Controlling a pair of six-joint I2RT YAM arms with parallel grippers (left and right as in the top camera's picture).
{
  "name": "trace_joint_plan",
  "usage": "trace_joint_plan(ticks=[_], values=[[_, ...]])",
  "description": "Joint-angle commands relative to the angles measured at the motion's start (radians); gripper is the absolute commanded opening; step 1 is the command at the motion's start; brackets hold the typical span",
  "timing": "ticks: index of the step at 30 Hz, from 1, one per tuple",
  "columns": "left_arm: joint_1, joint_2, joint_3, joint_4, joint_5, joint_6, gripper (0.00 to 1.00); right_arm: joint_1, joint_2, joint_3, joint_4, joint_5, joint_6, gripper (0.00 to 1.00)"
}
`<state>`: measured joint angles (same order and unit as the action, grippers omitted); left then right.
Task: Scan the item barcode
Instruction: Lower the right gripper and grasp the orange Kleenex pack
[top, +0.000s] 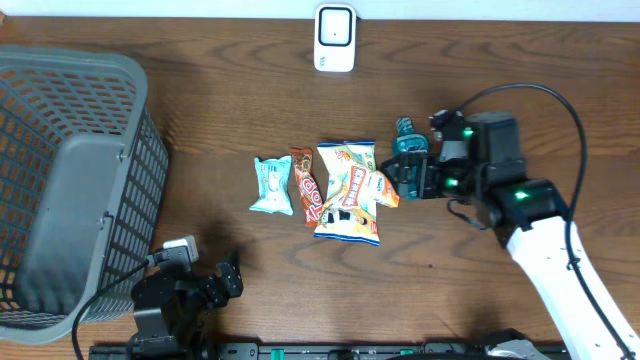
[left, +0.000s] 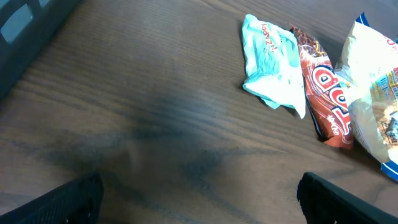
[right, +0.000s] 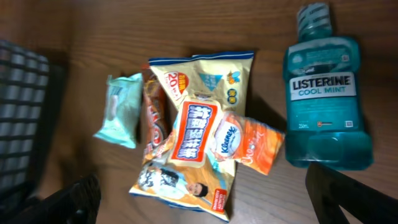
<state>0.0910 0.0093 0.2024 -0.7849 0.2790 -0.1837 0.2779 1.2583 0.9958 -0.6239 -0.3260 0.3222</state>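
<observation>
On the wooden table (top: 220, 100), beside the grey basket (top: 150, 170), my scanning job stands unstarted. The right gripper (right: 211, 205) hovers over the goods, jaws spread full and empty. The left gripper (left: 199, 205) hangs low near the table's front edge, equally wide, holding nothing. Below lie the big snack bag (top: 347, 195), the Listerine bottle (right: 326, 93), a tissue pack (right: 245, 146), a chocolate bar (left: 326, 93) and a mint-green packet (left: 273, 65). None is lifted. The white scanner (top: 334, 38), as I judge it, waits at the far edge.
</observation>
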Motion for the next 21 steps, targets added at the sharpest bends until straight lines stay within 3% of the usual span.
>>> trace_joint_plan(ticks=[1, 6, 14, 21], values=[[0.004, -0.003, 0.000, -0.074, 0.000, -0.002, 0.98, 0.086, 0.004, 0.042, -0.037, 0.236, 0.101, 0.99], [0.004, -0.001, 0.000, -0.074, 0.000, -0.002, 0.98, 0.179, 0.042, 0.050, -0.119, 0.343, 0.156, 0.99], [0.004, -0.001, 0.000, -0.074, 0.000, -0.002, 0.98, 0.253, 0.072, 0.049, -0.089, 0.354, 0.157, 0.99], [0.004, -0.001, 0.000, -0.074, 0.000, -0.002, 0.98, 0.240, 0.165, 0.050, -0.060, 0.290, 0.395, 0.97]])
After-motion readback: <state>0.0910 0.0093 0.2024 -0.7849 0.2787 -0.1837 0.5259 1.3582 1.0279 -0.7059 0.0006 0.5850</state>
